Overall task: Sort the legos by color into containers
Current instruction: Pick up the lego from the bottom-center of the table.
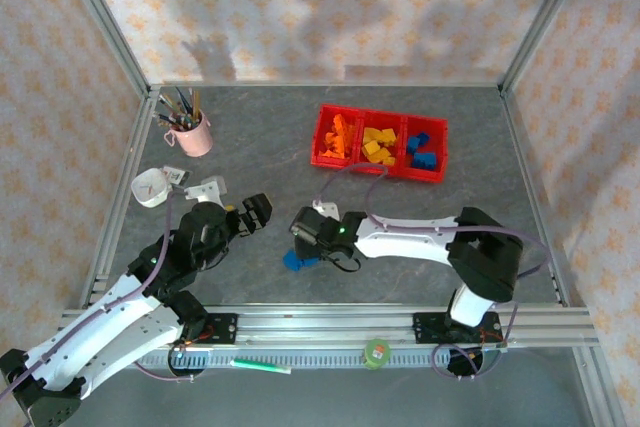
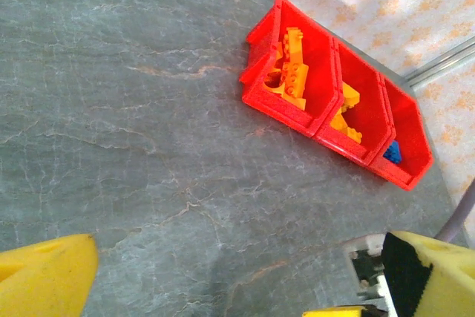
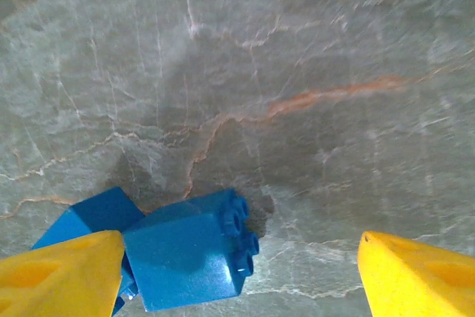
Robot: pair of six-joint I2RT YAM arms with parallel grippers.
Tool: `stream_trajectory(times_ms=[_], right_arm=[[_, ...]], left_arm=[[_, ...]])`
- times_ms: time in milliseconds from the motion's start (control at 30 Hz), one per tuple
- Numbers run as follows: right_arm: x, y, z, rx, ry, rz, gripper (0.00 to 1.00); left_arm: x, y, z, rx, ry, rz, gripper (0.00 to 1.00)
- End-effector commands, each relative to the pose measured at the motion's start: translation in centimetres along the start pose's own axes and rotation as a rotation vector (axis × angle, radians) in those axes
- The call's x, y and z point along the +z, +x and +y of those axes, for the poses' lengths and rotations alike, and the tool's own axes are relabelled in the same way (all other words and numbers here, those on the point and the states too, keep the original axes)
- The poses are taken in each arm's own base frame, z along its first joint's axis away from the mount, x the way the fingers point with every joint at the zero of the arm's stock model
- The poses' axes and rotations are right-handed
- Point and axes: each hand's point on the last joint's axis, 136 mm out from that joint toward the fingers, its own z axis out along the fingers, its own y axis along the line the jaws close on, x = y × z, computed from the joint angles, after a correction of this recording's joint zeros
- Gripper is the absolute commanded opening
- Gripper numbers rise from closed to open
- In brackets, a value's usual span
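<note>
At the left tool (image 1: 253,213), the fingers stand spread with nothing between them. It hovers above bare table (image 2: 148,146), with the containers (image 2: 276,102) well ahead and to its right, so it is judged to be waiting.

Below the right tool (image 3: 237,272), likewise spread, two loose blue legos (image 3: 189,257) lie on the table. They touch each other, close by one finger and off-centre in the gap. The tool is judged placed for a pick-up, with nothing gripped.

Beyond that tool, the containers hold orange legos (image 1: 337,137), yellow legos (image 1: 377,143) and sorted blue legos (image 1: 422,151). Sorting appears nearly complete.
</note>
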Motion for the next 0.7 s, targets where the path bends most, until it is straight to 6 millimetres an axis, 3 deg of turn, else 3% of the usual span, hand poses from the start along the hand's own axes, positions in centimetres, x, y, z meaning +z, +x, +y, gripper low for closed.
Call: stream_trajectory(times_ms=[0, 300, 667], right_arm=[[0.4, -0.6, 1.3, 0.038, -0.023, -0.017, 0.82], [1.9, -0.5, 1.8, 0.033, -0.024, -0.011, 0.82], [0.8, -1.1, -1.9, 0.082, 0.066, -0.067, 0.73]], left_arm=[[-0.1, 0.0, 1.0, -0.02, -0.031, -0.011, 0.99], [-0.3, -0.1, 1.3, -0.019, -0.036, -0.024, 0.99], [0.4, 0.1, 0.9, -0.018, -0.027, -0.011, 0.99]])
